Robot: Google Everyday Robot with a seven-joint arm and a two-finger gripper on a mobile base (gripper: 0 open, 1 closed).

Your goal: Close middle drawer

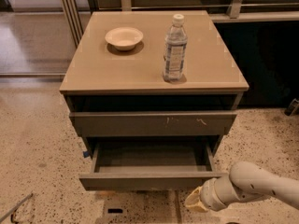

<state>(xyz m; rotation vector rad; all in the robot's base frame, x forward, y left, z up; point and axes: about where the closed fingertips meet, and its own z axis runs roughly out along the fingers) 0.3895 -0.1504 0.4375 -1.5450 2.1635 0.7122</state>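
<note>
The middle drawer (149,180) is pulled out of the cabinet, its plain dark grey-brown front facing me and its grey inside (152,155) bare. Above it sits the drawer front with pale scratch marks (154,123), nearly flush with the cabinet. My gripper (194,202) is at the end of the white arm (252,183), low at the right, just below and in front of the open drawer's right front corner. The lowest drawer is hidden beneath the open one.
The tan cabinet top (93,69) carries a white bowl (124,37) at the back left and an upright clear water bottle (174,50) right of centre. Speckled floor (32,162) lies all around. A dark wall panel (266,64) stands at the right.
</note>
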